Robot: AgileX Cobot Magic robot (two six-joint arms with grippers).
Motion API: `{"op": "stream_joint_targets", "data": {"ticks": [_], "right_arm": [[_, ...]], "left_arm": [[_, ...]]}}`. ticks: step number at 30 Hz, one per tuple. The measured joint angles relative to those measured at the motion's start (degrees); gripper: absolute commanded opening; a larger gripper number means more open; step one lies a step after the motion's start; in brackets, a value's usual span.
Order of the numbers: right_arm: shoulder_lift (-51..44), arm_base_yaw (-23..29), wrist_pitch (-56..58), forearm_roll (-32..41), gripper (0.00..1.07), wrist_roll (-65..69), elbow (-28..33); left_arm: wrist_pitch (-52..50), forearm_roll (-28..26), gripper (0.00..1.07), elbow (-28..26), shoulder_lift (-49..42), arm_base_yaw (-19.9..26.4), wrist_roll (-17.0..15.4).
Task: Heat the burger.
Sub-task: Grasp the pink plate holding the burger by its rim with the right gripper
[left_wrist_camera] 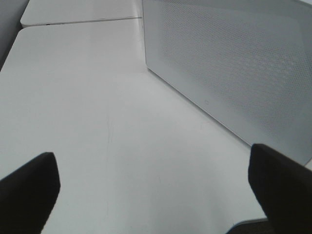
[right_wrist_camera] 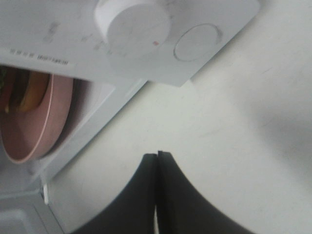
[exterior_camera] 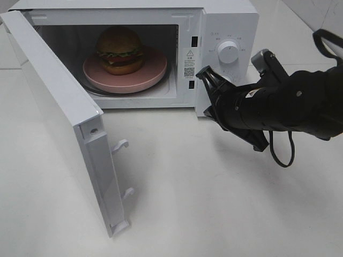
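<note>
The burger (exterior_camera: 119,50) sits on a pink plate (exterior_camera: 99,77) inside the open white microwave (exterior_camera: 230,21). Its door (exterior_camera: 53,101) is swung wide open to the left. My right gripper (exterior_camera: 203,74) is shut and empty, just in front of the microwave's control panel, below the knob (exterior_camera: 229,52). In the right wrist view the shut gripper (right_wrist_camera: 157,156) points at the table, with the knob (right_wrist_camera: 131,24), the plate (right_wrist_camera: 36,122) and a sliver of burger (right_wrist_camera: 17,92) beyond. My left gripper (left_wrist_camera: 156,180) is open and empty, facing the door's outer side (left_wrist_camera: 234,63).
A round button (right_wrist_camera: 197,43) sits beside the knob on the panel. Two latch hooks (exterior_camera: 121,144) stick out of the door's edge. The white table (exterior_camera: 214,203) stretches in front of the microwave. The left arm is outside the exterior high view.
</note>
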Motion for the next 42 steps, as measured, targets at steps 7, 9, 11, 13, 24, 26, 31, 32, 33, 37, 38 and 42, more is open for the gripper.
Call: {"op": "stream_joint_targets", "data": {"ticks": [7, 9, 11, 13, 24, 26, 31, 32, 33, 37, 38, 42], "right_arm": [[-5.7, 0.0, 14.6, -9.7, 0.01, -8.9, 0.0], [-6.4, 0.0, 16.7, -10.8, 0.01, -10.0, 0.0], [-7.4, 0.0, 20.4, -12.9, 0.01, -12.3, 0.1], [-8.5, 0.0, 24.4, -14.3, 0.02, -15.1, 0.1], [-12.4, 0.0, 52.2, -21.5, 0.04, -34.5, -5.1], [-12.4, 0.0, 54.4, -22.5, 0.04, -36.6, -5.7], [-12.4, 0.0, 62.3, -28.8, 0.05, -48.4, -8.1], [-12.4, 0.0, 64.2, -30.9, 0.05, -53.3, -8.7], [-12.4, 0.0, 64.2, -30.9, 0.05, -53.3, -8.7], [-12.7, 0.0, 65.9, -34.6, 0.06, -68.9, -9.1], [-12.7, 0.0, 65.9, -34.6, 0.06, -68.9, -9.1], [-12.8, 0.0, 66.4, -36.0, 0.07, -85.3, -9.1]], "left_arm": [[0.0, 0.0, 0.98, 0.0, 0.0, 0.0, 0.0], [0.0, 0.0, 0.98, 0.0, 0.0, 0.0, 0.0], [0.0, 0.0, 0.98, 0.0, 0.0, 0.0, 0.0], [0.0, 0.0, 0.98, 0.0, 0.0, 0.0, 0.0], [0.0, 0.0, 0.98, 0.0, 0.0, 0.0, 0.0], [0.0, 0.0, 0.98, 0.0, 0.0, 0.0, 0.0], [0.0, 0.0, 0.98, 0.0, 0.0, 0.0, 0.0], [0.0, 0.0, 0.98, 0.0, 0.0, 0.0, 0.0], [0.0, 0.0, 0.98, 0.0, 0.0, 0.0, 0.0], [0.0, 0.0, 0.98, 0.0, 0.0, 0.0, 0.0], [0.0, 0.0, 0.98, 0.0, 0.0, 0.0, 0.0], [0.0, 0.0, 0.98, 0.0, 0.0, 0.0, 0.0]]}}
